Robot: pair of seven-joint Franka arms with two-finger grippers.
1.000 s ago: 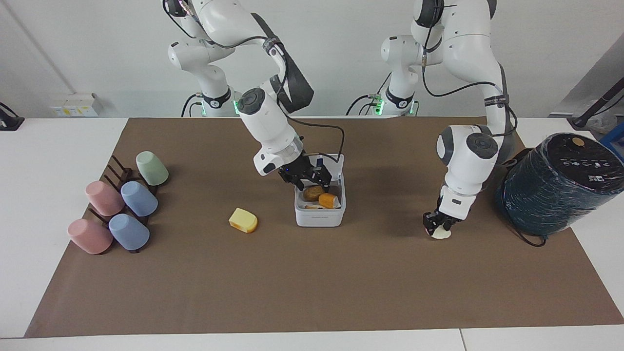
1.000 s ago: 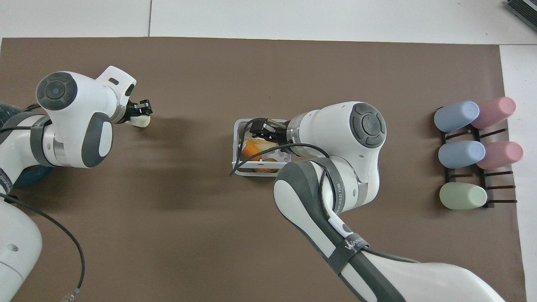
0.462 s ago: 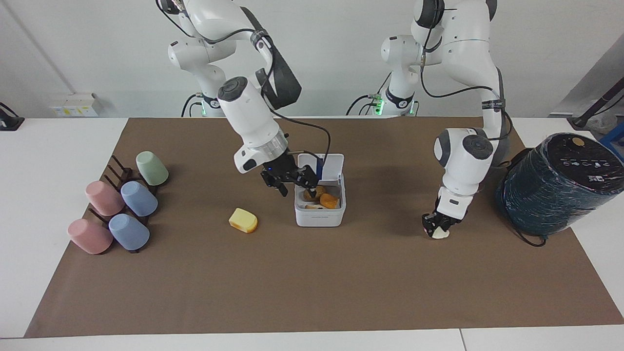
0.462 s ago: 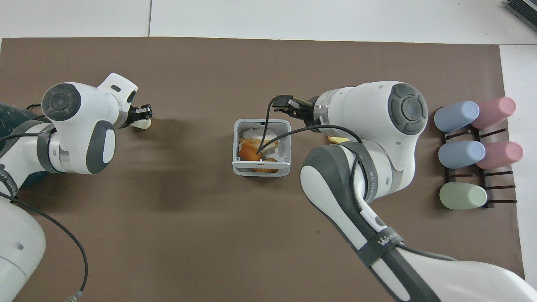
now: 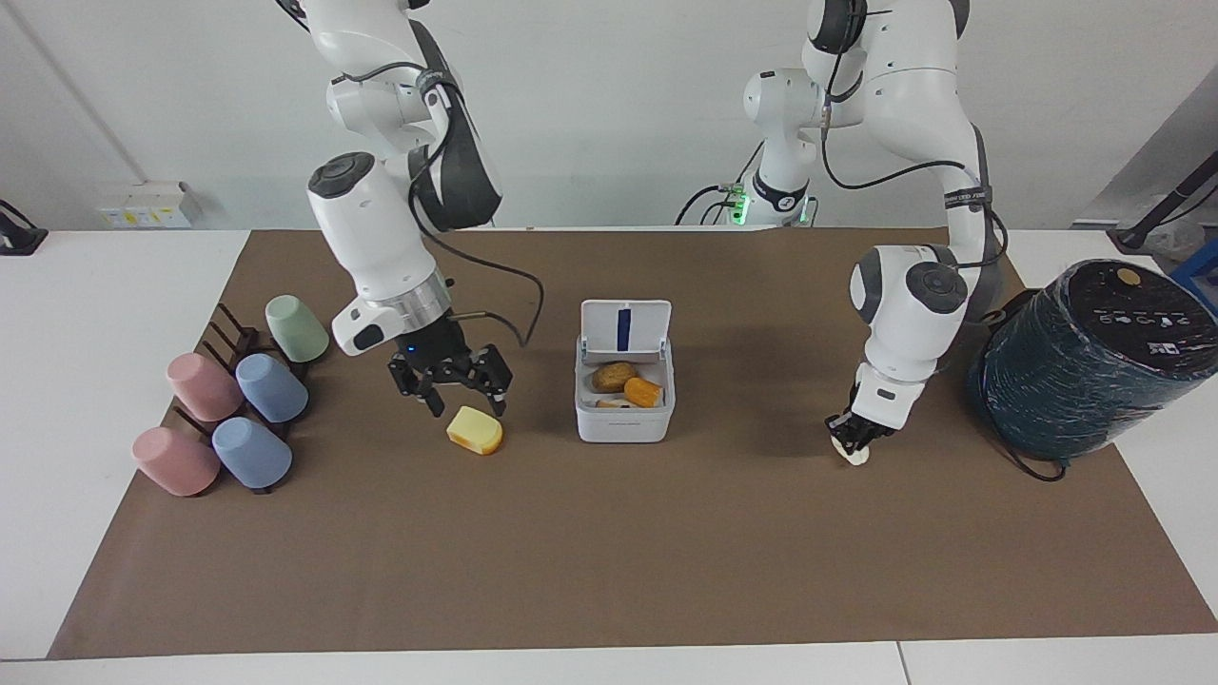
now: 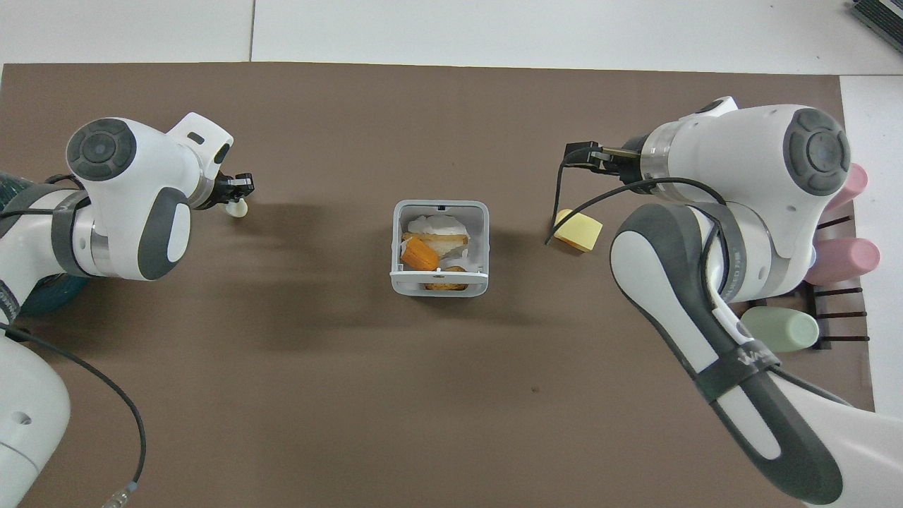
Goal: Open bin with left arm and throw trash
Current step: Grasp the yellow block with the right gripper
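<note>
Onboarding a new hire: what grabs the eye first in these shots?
The white bin mid-mat, lid up, with an orange lump inside. The right gripper hangs open just over the yellow wedge toward the pastel cups; the left gripper pinches a cream-white lump at the mat, beside the dark-teal cylinder.

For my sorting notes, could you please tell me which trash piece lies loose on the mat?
The yellow wedge; the orange piece sits in the bin.

Left gripper (image 5: 854, 445) fingers pinched together low; right gripper (image 5: 463, 400) spread.
</note>
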